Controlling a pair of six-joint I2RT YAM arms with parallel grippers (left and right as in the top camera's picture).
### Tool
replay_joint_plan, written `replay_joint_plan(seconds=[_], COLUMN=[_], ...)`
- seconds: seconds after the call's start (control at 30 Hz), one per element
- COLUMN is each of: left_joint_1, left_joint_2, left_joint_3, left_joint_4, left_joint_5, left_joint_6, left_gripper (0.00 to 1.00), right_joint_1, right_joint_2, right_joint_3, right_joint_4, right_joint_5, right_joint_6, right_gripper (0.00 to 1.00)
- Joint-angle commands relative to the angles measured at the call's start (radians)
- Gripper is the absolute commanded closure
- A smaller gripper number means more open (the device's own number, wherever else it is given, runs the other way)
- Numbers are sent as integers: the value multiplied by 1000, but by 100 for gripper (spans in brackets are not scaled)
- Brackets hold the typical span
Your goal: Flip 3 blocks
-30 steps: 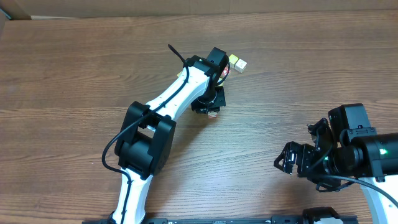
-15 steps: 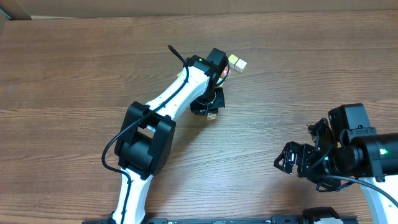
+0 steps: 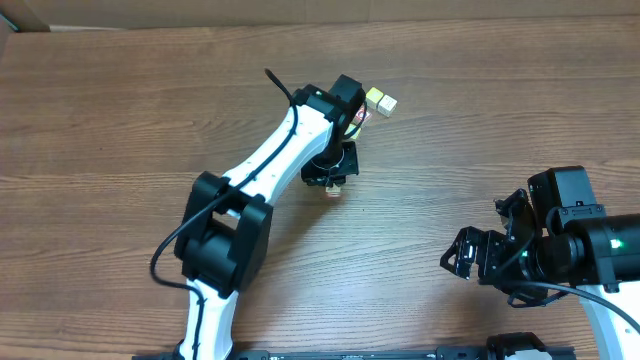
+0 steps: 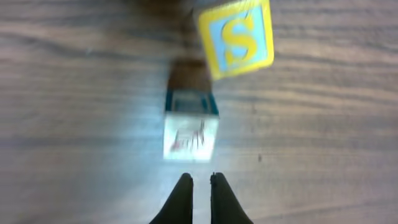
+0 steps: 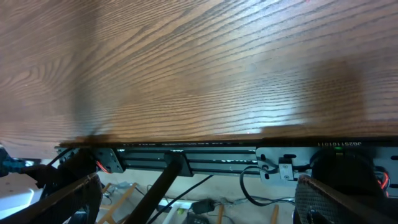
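Wood-grain tabletop (image 3: pixel 120 120) at a two-arm robot station. By the front edge the right fingers (image 5: pixel 68 194) stand spread wide, gripping nothing, well apart from any block. Farther in, the left fingers (image 4: pixel 184 194) are pressed together and empty, their tips just short of a pale block (image 4: pixel 191 138) with faint line marks. It lies straight ahead of them on the wood, a cube with no long axis to favour. Beyond it, slightly right, sits a yellow S block (image 4: pixel 237 38). Two more pale blocks (image 3: pixel 381 100) rest past the left wrist. Since a second earlier, the left elbow has swung leftward and the wrist has drawn back slightly. The left arm is clearly nearer for the flip.
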Motion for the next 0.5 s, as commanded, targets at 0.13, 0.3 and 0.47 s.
replay_joint_plan(seconds=[0.13,0.3,0.47], left_joint_1=[-63,-79,-70], left_joint_2=[-131,-105,-42], left_joint_3=[-3,-10,-13], left_joint_4=[-79,-41,-7], left_joint_5=[-142,-148,-153], left_joint_6=[72,148,180], left_gripper=[84,45,44], right_joint_1=[5,5,5], right_joint_2=[-8,-8,-8], right_joint_3=[24,24,24], right_joint_4=[18,30,21], right_joint_5=[-12,-13,-16], right_joint_6=[-6,-6,-6], right_gripper=[0,0,0])
